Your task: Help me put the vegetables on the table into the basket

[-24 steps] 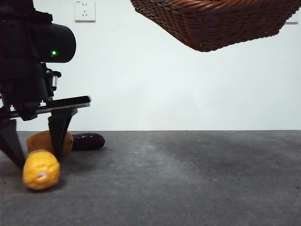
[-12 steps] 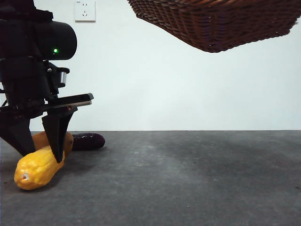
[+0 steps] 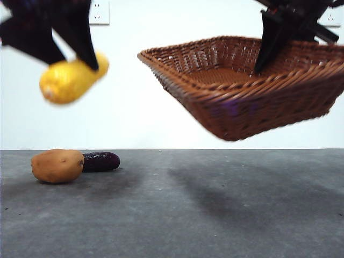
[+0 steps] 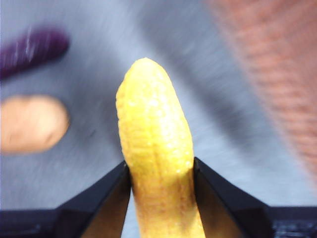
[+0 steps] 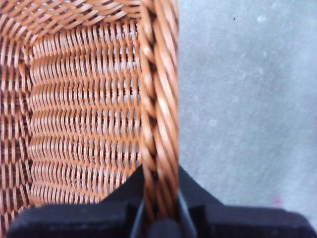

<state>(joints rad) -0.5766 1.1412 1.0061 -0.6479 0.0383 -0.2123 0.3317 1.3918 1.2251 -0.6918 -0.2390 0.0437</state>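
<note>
My left gripper is shut on the bumpy yellow vegetable and holds it high above the table at the left; the left wrist view shows it between the jaws. My right gripper is shut on the rim of the brown wicker basket and holds it in the air at the right, tilted, open side showing. The right wrist view shows the braided rim between the jaws. The tan potato and the purple eggplant lie on the grey table at the left.
A white wall with a socket stands behind the table. The potato and eggplant also show blurred below the left gripper in the left wrist view.
My left gripper has lifted the yellow vegetable from the table up high. The basket has come lower and tilted so its inside shows.
</note>
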